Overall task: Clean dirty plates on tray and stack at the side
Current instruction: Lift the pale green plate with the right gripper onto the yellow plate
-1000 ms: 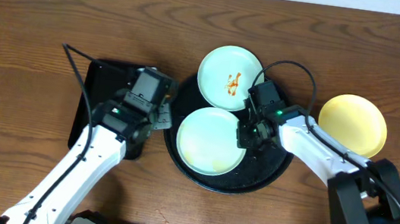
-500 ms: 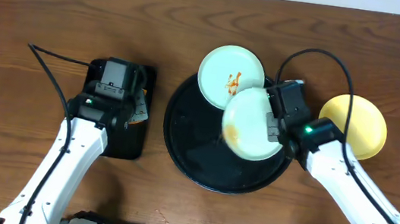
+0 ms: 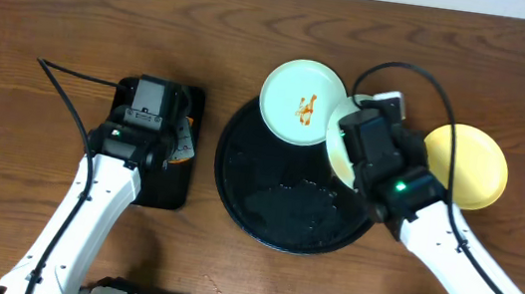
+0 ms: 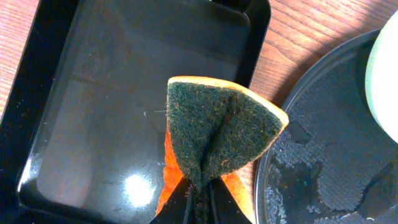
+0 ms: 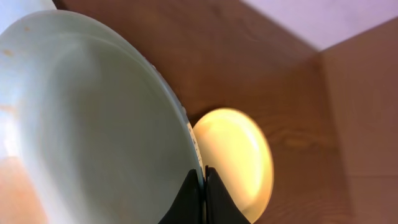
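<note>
My right gripper (image 5: pixel 203 177) is shut on the rim of a mint-green plate (image 5: pixel 93 124), held lifted and tilted over the right rim of the large round black tray (image 3: pixel 265 208); overhead the plate (image 3: pixel 340 145) is mostly hidden by my arm. A second mint-green plate (image 3: pixel 300 101) with an orange sauce streak leans on the tray's far rim. The yellow plate (image 3: pixel 469 167) lies on the bare wood at right and also shows in the right wrist view (image 5: pixel 236 162). My left gripper (image 4: pixel 200 199) is shut on a folded green-and-orange sponge (image 4: pixel 221 130).
A smaller rectangular black tray (image 4: pixel 112 106) lies left of the round tray, under my left gripper; it also shows overhead (image 3: pixel 152 189). The round tray's floor (image 4: pixel 323 149) is wet. Cables trail from both arms.
My right gripper lifted the clean mint-green plate off the tray and carried it right toward the yellow plate, tilting it on edge. My left arm drew back over the rectangular tray with the sponge.
</note>
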`<control>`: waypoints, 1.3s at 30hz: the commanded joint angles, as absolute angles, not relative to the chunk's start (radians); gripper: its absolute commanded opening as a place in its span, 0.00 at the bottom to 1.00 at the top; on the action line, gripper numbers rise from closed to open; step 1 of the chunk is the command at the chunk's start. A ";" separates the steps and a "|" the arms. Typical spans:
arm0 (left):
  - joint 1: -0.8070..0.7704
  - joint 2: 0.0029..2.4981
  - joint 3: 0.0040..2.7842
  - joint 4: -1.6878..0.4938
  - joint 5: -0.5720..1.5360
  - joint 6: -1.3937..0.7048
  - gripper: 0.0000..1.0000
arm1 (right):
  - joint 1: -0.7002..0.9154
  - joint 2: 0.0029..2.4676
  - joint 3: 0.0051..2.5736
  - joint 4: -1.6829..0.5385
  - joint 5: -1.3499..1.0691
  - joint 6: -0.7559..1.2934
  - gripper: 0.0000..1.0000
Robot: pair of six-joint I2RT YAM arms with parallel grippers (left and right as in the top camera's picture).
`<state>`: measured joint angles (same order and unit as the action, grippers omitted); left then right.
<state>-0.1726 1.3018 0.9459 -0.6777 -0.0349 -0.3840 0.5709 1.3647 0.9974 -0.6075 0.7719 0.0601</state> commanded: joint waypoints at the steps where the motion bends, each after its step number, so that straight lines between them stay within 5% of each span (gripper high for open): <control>1: -0.169 1.307 0.960 -0.681 -0.036 -0.367 0.08 | 0.625 1.353 1.003 -0.585 1.026 0.018 0.01; 8: -0.169 1.307 0.960 -0.680 -0.036 -0.367 0.08 | 0.629 1.353 1.003 -0.541 1.113 0.021 0.01; 21: -0.169 1.307 0.960 -0.681 -0.036 -0.367 0.08 | 0.539 1.353 1.002 -0.582 0.852 0.166 0.01; 39: -0.169 1.308 0.959 -0.673 -0.036 -0.339 0.08 | -0.156 1.364 1.000 -0.652 0.357 0.329 0.01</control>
